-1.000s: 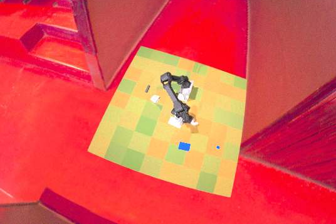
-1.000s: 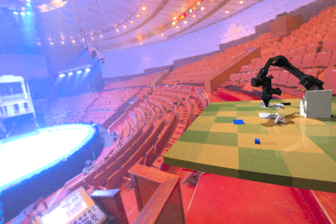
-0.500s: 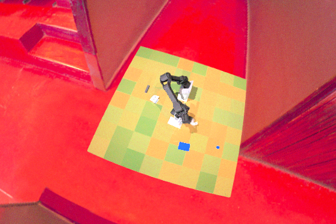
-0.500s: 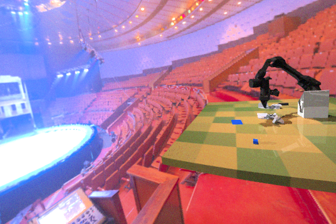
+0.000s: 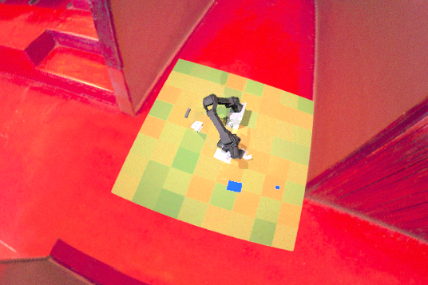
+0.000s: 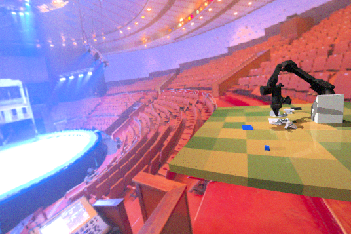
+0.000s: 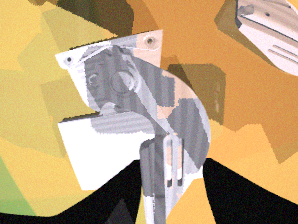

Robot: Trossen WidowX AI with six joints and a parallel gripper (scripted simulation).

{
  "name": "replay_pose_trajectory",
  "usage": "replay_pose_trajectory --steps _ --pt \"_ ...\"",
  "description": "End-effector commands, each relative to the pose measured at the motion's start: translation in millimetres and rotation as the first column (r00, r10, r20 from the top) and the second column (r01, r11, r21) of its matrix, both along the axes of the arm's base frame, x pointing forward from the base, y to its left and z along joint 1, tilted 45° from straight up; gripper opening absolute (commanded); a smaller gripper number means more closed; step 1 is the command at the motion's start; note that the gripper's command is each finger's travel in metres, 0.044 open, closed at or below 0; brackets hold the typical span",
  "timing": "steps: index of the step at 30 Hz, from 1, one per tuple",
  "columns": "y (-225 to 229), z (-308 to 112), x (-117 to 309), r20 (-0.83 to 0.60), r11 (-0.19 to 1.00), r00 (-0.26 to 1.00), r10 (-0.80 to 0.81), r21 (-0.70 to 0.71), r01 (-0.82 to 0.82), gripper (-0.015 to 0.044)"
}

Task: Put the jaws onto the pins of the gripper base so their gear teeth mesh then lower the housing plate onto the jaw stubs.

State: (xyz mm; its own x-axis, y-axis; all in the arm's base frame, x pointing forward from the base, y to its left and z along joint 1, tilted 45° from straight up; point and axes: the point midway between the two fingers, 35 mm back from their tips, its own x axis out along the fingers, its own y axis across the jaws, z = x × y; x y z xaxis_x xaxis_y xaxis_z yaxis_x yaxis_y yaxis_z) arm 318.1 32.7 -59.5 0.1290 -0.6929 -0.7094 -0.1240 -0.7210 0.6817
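Observation:
My gripper (image 5: pixel 238 156) (image 6: pixel 276 114) (image 7: pixel 172 166) is shut on a white jaw (image 7: pixel 192 120), holding it by its slotted end. The jaw's toothed, round end reaches over the white gripper base (image 5: pixel 221 155) (image 6: pixel 274 120) (image 7: pixel 95 160) in the wrist view. In the exterior view my gripper is a little above the base; the jaw hides the pins, so whether it touches one cannot be told. The other jaw (image 5: pixel 248 156) (image 6: pixel 290 125) (image 7: pixel 272 35) lies beside the base. A white piece, likely the housing plate (image 5: pixel 196 125) (image 6: pixel 289 111), lies apart.
A white box (image 5: pixel 239 117) (image 6: pixel 330 108) stands by the arm's mount. A dark bar (image 5: pixel 187 112) (image 6: pixel 296 109) lies beyond the white piece. A flat blue rectangle (image 5: pixel 234 186) (image 6: pixel 247 127) and a small blue cube (image 5: pixel 277 188) (image 6: pixel 267 147) are on the patchwork table top (image 5: pixel 160 180) (image 6: pixel 226 160).

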Motion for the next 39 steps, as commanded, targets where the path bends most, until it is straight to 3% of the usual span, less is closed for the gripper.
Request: replay_pose_trajectory --steps 1,39 --pt "-4 -4 0 -0.005 1.0 1.0 0.004 -0.005 -0.004 0.0134" --pt "-20 -18 1 -0.002 1.0 1.0 0.001 -0.007 -0.001 0.0134"
